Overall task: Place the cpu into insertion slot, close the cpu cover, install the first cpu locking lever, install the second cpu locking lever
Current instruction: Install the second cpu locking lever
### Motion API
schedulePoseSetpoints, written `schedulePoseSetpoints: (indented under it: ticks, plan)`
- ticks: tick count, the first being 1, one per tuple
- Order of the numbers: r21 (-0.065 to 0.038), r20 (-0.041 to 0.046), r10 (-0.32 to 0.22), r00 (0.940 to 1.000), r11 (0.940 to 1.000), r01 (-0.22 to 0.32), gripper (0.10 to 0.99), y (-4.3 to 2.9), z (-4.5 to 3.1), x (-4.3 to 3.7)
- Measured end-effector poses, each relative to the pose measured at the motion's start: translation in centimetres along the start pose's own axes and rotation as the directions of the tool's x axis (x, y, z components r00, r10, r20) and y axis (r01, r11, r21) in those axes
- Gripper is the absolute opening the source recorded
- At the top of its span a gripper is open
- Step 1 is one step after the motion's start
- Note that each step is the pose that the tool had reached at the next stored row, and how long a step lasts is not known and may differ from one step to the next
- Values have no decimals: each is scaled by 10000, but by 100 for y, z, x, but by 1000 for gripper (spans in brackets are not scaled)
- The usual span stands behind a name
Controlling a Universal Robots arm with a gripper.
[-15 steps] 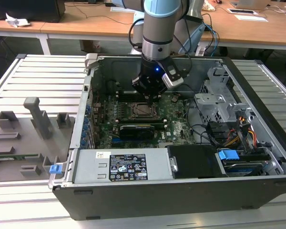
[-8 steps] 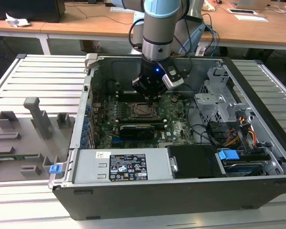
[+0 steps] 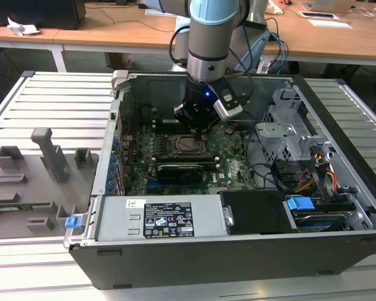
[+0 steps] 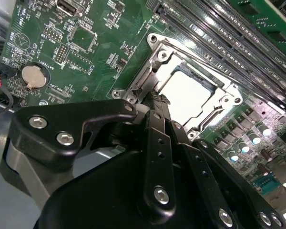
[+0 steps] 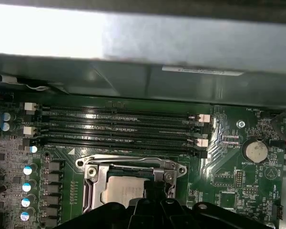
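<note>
Inside the open computer case, the cpu [image 4: 193,93] shows its pale silvery face in the insertion slot [image 3: 188,144] on the green motherboard. The cpu cover [image 4: 152,71], a dark-silver frame, lies down flat around the chip, which shows through its cut-out. In the first wrist view the cpu [image 5: 121,191] sits under the cover [image 5: 93,183], and a thin metal lever [image 5: 128,158] runs along the socket's edge beside the memory slots. My gripper [image 4: 158,99] hangs just over one edge of the socket, its black fingers shut together with nothing visible between them. In the exterior view the gripper [image 3: 198,130] is right above the socket.
Long black memory slots [image 5: 119,126] run beside the socket. A coin battery [image 4: 31,76] sits on the board. A black card [image 3: 178,170], the power supply [image 3: 166,219], drive cage [image 3: 288,135] and cables [image 3: 313,175] crowd the case. Grey fixtures [image 3: 47,153] stand outside at the exterior view's left.
</note>
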State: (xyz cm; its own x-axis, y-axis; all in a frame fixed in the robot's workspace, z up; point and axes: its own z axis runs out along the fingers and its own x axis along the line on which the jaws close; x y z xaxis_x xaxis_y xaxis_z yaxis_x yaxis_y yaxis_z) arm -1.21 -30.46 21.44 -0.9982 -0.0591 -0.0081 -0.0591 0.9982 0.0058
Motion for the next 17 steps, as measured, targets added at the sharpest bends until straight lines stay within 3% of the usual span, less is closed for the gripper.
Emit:
schedulePoseSetpoints:
  ticks: [7, 12, 17]
  plan:
    - [-1, 1, -3, 10000, 10000, 3, 106, 1, -242, -2]
    - [0, -1, -2, 10000, 10000, 2, 106, -61, -254, 2]
    - [-2, 0, -3, 10000, 10000, 3, 106, -210, -254, 11]
